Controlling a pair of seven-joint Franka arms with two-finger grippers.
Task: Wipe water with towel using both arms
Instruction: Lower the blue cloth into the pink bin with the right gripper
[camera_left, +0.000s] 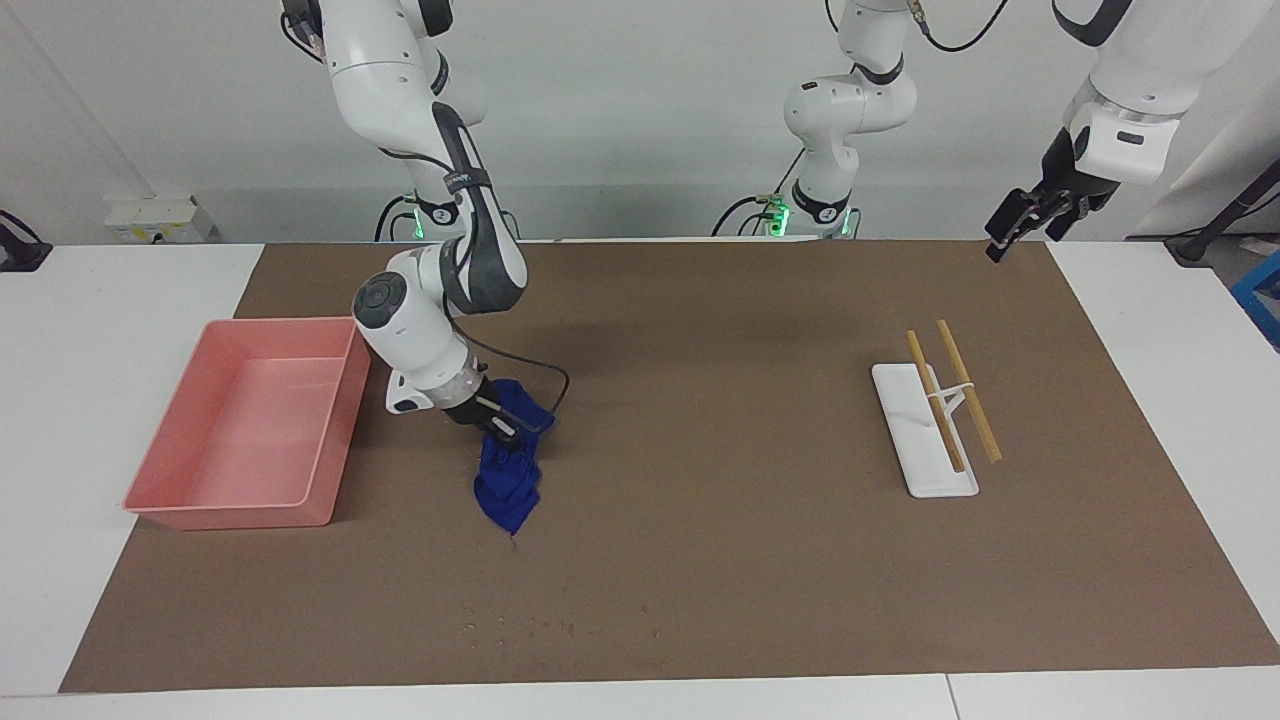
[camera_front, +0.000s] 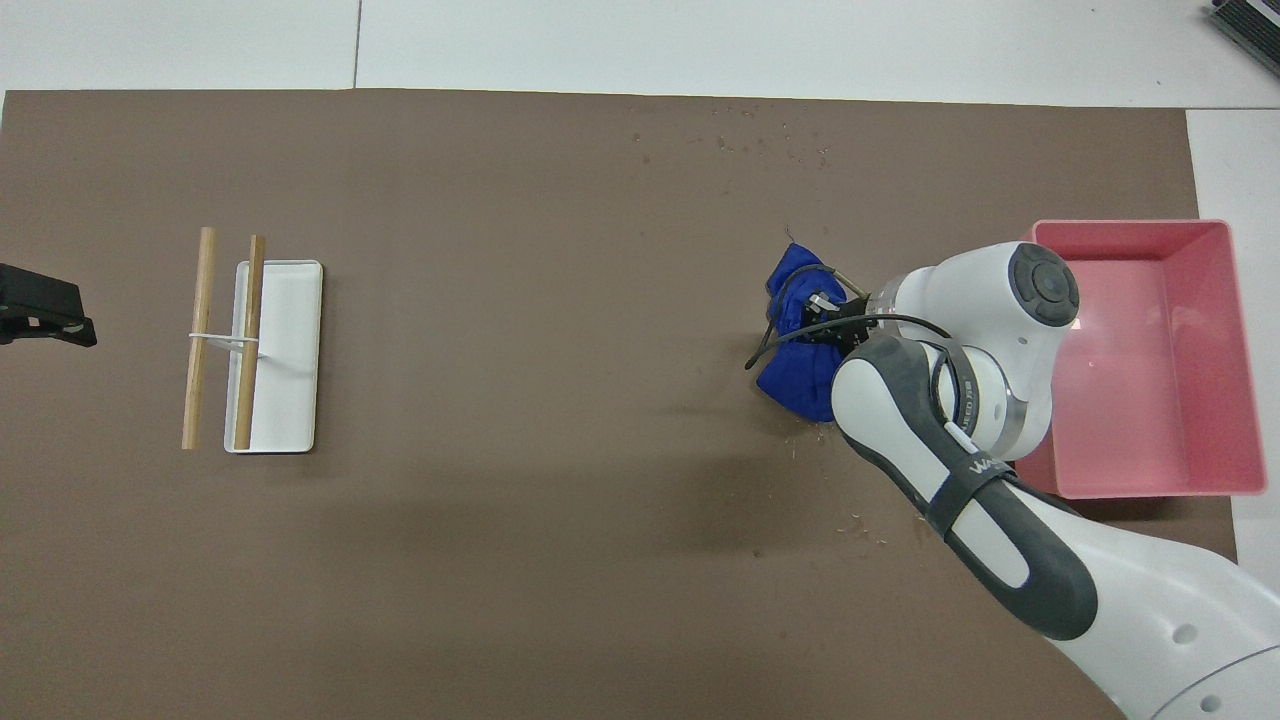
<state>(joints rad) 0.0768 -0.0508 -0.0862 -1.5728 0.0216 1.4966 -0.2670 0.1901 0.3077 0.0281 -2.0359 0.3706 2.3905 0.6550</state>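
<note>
My right gripper (camera_left: 497, 420) is shut on a crumpled blue towel (camera_left: 508, 478), which hangs from it over the brown mat (camera_left: 720, 420) beside the pink bin; the towel's lower tip is at or just above the mat. In the overhead view the right gripper (camera_front: 826, 310) and towel (camera_front: 795, 375) show the same grasp. The water (camera_left: 540, 630) is a faint sprinkle of droplets on the mat, farther from the robots than the towel, and it also shows in the overhead view (camera_front: 750, 140). My left gripper (camera_left: 1010, 228) waits raised near the middle of the mat's edge at the left arm's end (camera_front: 45, 312).
An empty pink bin (camera_left: 280, 325) stands at the right arm's end of the mat, close beside the right arm's wrist (camera_front: 1130, 228). A white tray (camera_left: 915, 430) with two wooden sticks (camera_left: 968, 390) across it lies toward the left arm's end (camera_front: 295, 350).
</note>
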